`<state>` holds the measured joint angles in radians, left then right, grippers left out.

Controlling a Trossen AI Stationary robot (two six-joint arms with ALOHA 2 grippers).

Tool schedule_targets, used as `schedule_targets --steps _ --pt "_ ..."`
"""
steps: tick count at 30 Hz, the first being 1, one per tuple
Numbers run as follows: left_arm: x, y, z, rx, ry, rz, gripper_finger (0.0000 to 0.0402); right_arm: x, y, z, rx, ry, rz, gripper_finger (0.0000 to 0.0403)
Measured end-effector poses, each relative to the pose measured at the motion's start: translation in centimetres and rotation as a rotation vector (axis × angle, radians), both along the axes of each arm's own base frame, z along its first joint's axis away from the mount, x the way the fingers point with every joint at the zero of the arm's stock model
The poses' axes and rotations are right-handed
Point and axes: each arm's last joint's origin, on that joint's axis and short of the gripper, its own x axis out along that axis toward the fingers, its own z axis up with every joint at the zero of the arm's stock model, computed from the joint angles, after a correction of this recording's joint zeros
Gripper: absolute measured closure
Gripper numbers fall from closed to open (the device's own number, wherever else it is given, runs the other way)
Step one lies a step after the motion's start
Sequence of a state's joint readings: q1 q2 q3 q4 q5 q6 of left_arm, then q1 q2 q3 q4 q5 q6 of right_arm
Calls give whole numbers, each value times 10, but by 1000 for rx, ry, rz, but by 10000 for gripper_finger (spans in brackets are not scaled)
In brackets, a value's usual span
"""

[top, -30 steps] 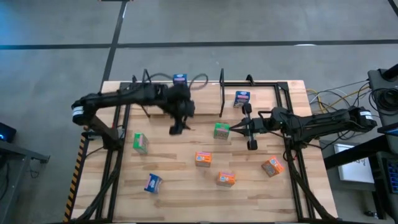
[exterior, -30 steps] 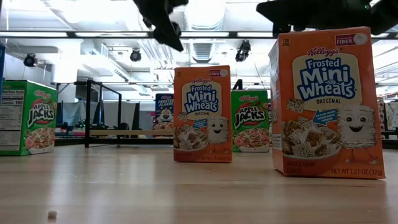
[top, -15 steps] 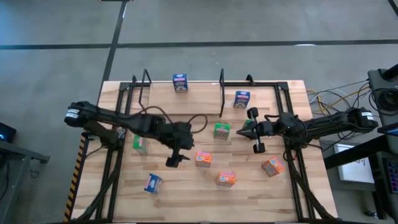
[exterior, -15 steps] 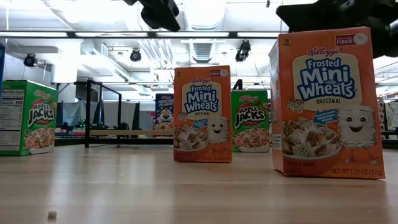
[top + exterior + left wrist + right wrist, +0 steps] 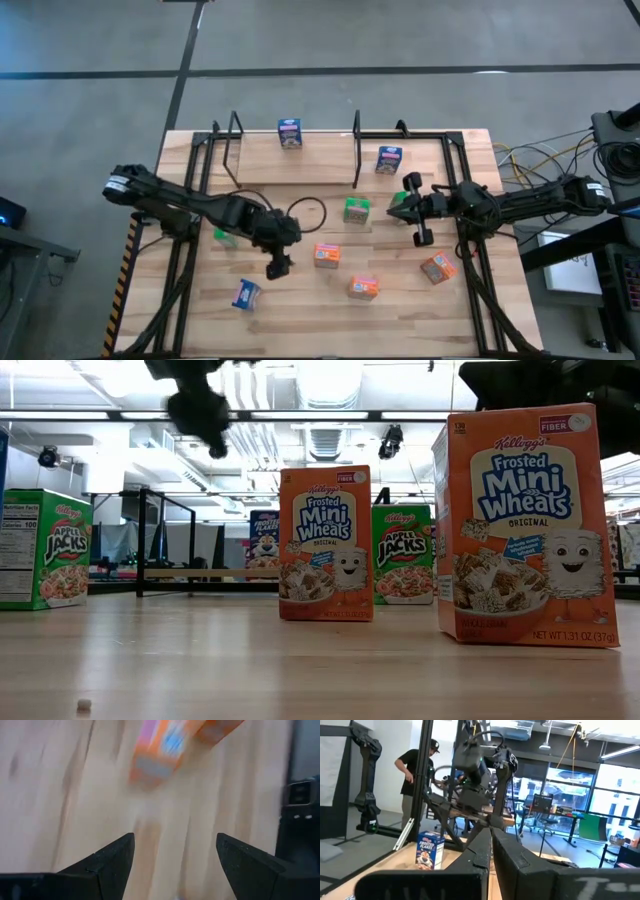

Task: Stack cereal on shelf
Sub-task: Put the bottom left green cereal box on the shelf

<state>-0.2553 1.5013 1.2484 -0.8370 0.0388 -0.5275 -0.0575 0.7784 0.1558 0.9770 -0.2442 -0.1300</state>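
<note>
Wooden table [image 5: 300, 300] holds scattered cereal boxes [image 5: 327, 256]; a person [image 5: 415, 775], seemingly, stands beyond

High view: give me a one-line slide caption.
Open left gripper hovers beside an orange cereal box; shut right gripper waits near a green box; shelf holds one blue box.

1. One cereal box [image 5: 289, 133] is standing on the shelf [image 5: 300, 160] at the table's [image 5: 300, 310] far edge, between the wire brackets.
2. Another box [image 5: 389, 159] is sitting just right of the shelf's right bracket.
3. Three boxes [image 5: 326, 255] are in a loose row toward the near right.
4. A lone box [image 5: 245, 294] is lying near the near-left corner.
5. The left gripper [image 5: 277, 267] is hanging between that box and the middle row.
6. The right gripper [image 5: 398, 203] is hovering beside a mid-table box [image 5: 356, 210].
</note>
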Motion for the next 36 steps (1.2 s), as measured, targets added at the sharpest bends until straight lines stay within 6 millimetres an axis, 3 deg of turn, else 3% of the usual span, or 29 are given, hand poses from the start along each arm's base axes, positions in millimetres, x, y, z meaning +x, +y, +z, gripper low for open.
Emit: schedule_targets --steps 4,11,16,21,26,36 --pt "-19 1 1 -12 225 227 137 0 0 0 -24 -6 -16 394" --pt "-57 8 6 162 490 658 137 1 -1 7 -52 -35 -26 394" --pt "-75 15 13 176 432 730 137 3 -1 11 -69 -42 -31 394" --pt "-107 28 21 147 325 891 137 5 -1 11 -84 -15 -34 394" --pt "-132 36 14 95 274 1015 137 8 -1 16 -83 2 -34 394" --pt "-140 37 -3 45 279 1045 137 11 -1 18 -81 49 -32 394"
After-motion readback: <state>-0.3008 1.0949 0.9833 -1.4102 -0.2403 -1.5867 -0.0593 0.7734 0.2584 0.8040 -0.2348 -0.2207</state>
